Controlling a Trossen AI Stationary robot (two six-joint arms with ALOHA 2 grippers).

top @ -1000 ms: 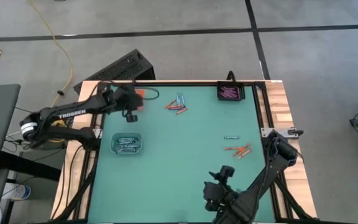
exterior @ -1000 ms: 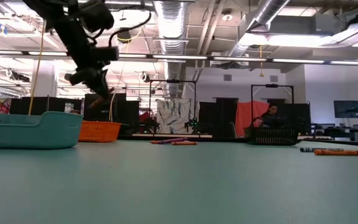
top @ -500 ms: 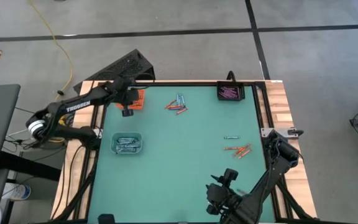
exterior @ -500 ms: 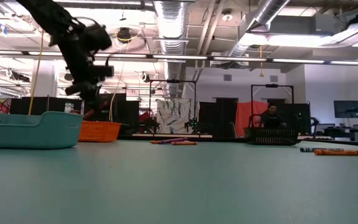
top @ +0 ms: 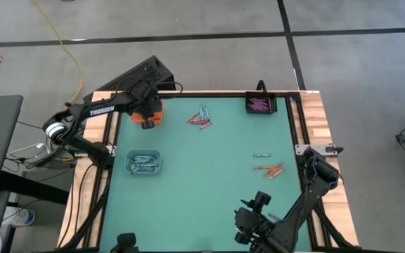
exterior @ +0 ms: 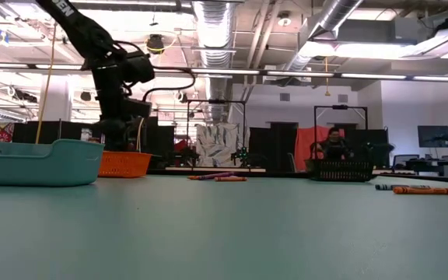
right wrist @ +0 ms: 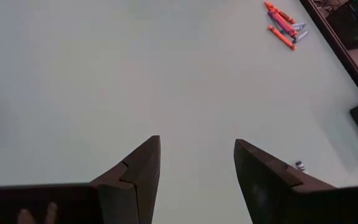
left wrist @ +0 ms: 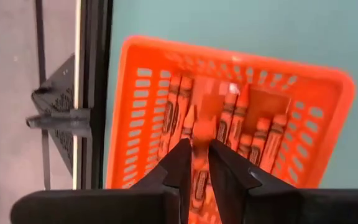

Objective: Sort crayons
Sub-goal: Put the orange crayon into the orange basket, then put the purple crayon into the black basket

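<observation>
My left gripper (top: 148, 118) is over the orange tray (top: 153, 111) at the table's far left, just opening to let go of an orange crayon (left wrist: 194, 140). The tray holds several orange crayons (left wrist: 247, 134). My right gripper (top: 258, 203) is open and empty above the table near its near edge; it also shows in the right wrist view (right wrist: 194, 146). Loose orange, blue-grey and purple crayons (top: 200, 117) lie on the mat at the far middle. More orange ones (top: 271, 169) and a blue-grey one (top: 261, 154) lie at the right. My left gripper is starting to release the orange crayon's shaft (left wrist: 197, 163) from between its two fingers (left wrist: 180, 163). The fingers come from above and point down into the tray. The crayon's pointed end (left wrist: 190, 117) sticks out past the fingertips over the crayons in the tray. Whether it touches them I cannot tell.
A teal tray (top: 143, 162) with blue-grey crayons stands at the left. A black tray (top: 261, 105) with purple crayons stands at the far right. The middle of the green mat (top: 202, 190) is bare. A person sits in the room beyond the table (exterior: 334, 144).
My left gripper has carried the orange crayon toward the table's far edge and gone down over the orange tray, and has begun to open.
</observation>
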